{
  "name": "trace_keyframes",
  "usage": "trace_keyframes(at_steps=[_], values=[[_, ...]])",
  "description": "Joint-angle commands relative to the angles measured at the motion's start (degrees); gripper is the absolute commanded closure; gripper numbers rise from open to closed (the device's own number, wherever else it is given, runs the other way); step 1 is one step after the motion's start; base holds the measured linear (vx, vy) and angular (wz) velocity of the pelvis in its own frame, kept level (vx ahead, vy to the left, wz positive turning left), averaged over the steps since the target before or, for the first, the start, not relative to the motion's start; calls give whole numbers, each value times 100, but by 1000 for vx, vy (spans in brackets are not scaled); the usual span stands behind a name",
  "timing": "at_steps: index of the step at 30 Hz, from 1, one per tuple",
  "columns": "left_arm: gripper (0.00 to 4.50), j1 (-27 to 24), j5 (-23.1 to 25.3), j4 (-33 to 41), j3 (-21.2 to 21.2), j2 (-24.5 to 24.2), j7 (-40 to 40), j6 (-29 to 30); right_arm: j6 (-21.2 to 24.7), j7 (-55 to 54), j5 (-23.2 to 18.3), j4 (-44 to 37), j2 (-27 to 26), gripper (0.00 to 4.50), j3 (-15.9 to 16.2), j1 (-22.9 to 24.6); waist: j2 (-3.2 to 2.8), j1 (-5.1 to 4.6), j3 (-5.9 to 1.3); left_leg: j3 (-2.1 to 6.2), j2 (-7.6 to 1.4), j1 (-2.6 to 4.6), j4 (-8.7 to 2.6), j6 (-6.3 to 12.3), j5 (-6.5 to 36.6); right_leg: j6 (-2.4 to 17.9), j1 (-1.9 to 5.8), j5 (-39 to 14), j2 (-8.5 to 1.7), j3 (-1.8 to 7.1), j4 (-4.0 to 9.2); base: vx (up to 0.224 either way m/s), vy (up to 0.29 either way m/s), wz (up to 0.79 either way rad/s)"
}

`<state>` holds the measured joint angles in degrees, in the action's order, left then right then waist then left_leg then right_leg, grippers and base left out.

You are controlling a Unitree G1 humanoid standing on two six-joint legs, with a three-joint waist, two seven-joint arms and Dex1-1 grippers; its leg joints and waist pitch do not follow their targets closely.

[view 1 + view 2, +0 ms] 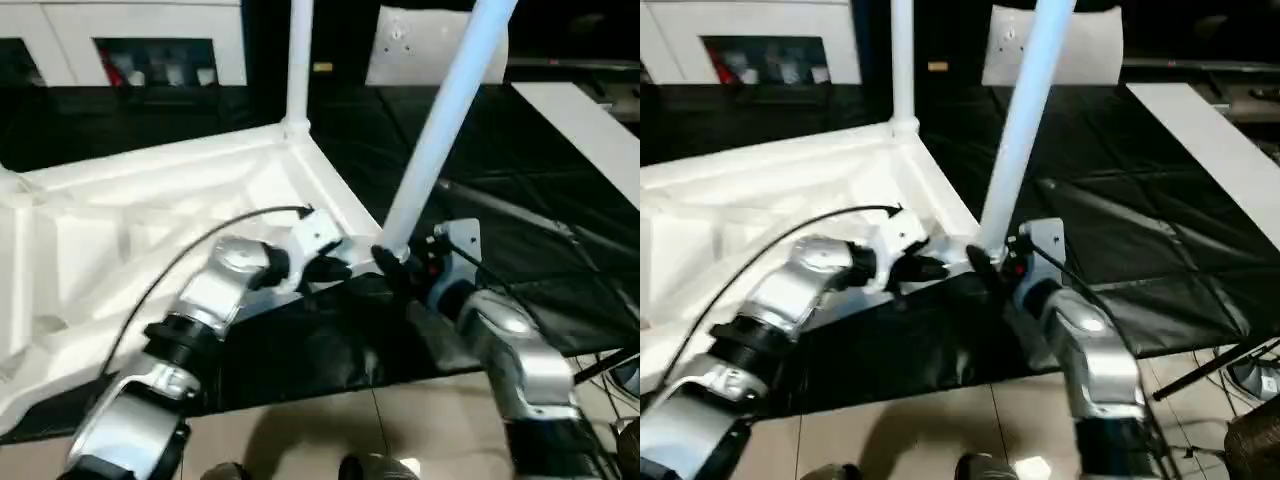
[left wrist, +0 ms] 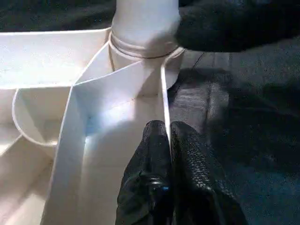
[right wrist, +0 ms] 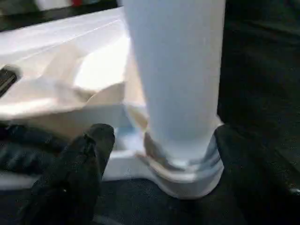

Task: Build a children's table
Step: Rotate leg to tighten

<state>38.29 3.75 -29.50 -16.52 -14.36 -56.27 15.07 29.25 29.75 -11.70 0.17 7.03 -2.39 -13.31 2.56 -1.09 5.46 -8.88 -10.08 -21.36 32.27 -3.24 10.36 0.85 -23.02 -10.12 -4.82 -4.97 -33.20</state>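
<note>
Right wrist view: leg [image 3: 176,75] rises from the corner socket just beside right gripper [image 1: 395,262], fingers spread; left gripper [image 2: 168,140] pinches rim [image 2: 164,93].

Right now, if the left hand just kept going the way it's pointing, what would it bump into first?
Probably the corner socket holding the near leg. The left hand, pinched on the table's rim, points along it toward that socket.

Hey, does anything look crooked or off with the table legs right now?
Yes. The near leg, seated in the corner socket by the right gripper, leans noticeably to one side, while the far leg stands straight up from the upturned tabletop. It looks not fully seated.
</note>
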Motion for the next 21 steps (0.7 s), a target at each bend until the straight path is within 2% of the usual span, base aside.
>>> trace_keyframes(at_steps=[1,2,4,6,8,12,13,14,17,18,21], values=[[450,-79,-11,90,-247,-134,-454,-258,176,490,-169,-92,104,37,363,145,3,43,-375,36,-287,-16,-324,645,383,1328,334,-296,-401,337,278,0,0,0],[450,-92,3,72,-290,-285,-630,-480,176,681,-212,-214,263,36,380,229,-21,68,-379,28,-296,2,-308,735,286,1423,345,-61,-405,337,261,0,0,0],[450,-96,40,29,-301,-455,-774,-696,171,898,-299,-357,497,17,413,343,-17,75,-388,3,-317,28,-293,811,196,1546,345,201,-402,351,225,0,0,0],[450,-92,47,20,-264,-516,-776,-693,145,1042,-342,-446,621,7,426,423,-34,110,-390,-3,-334,52,-299,764,273,1590,344,84,-391,342,220,0,0,0],[450,-88,-27,66,-134,-526,-678,-440,142,1186,-372,-577,779,7,447,542,-35,162,-382,-22,-358,89,-311,617,442,1597,332,-184,-389,350,238,0,0,0],[450,-162,-320,397,70,-397,-523,376,81,1261,-269,-726,971,7,532,717,-10,181,-386,-38,-350,81,-319,452,565,1553,342,-440,-385,364,252,0,0,0],[423,-203,-374,497,125,-341,-424,604,157,1318,-362,-784,991,1,534,765,-37,190,-397,-42,-345,86,-311,434,571,1551,342,-458,-387,376,252,0,0,0],[395,-252,-341,558,117,-317,-336,626,164,1333,-378,-831,1008,0,564,805,-16,183,-401,-48,-343,79,-306,444,564,1569,344,-411,-379,382,249,0,0,0],[384,-333,-312,603,153,-265,-168,732,167,1302,-404,-884,990,0,597,851,-22,186,-415,-59,-335,91,-293,477,585,1539,334,-486,-368,395,261,0,0,0],[366,-356,-215,541,153,-257,-14,624,125,1238,-398,-885,955,0,586,854,-9,187,-414,-59,-325,82,-289,484,585,1526,335,-507,-363,392,270,0,0,0],[356,-383,-12,432,69,-322,167,440,-15,1170,-400,-885,912,0,578,834,-7,197,-403,-55,-322,77,-291,436,742,1412,319,-823,-360,395,302,0,0,0]])
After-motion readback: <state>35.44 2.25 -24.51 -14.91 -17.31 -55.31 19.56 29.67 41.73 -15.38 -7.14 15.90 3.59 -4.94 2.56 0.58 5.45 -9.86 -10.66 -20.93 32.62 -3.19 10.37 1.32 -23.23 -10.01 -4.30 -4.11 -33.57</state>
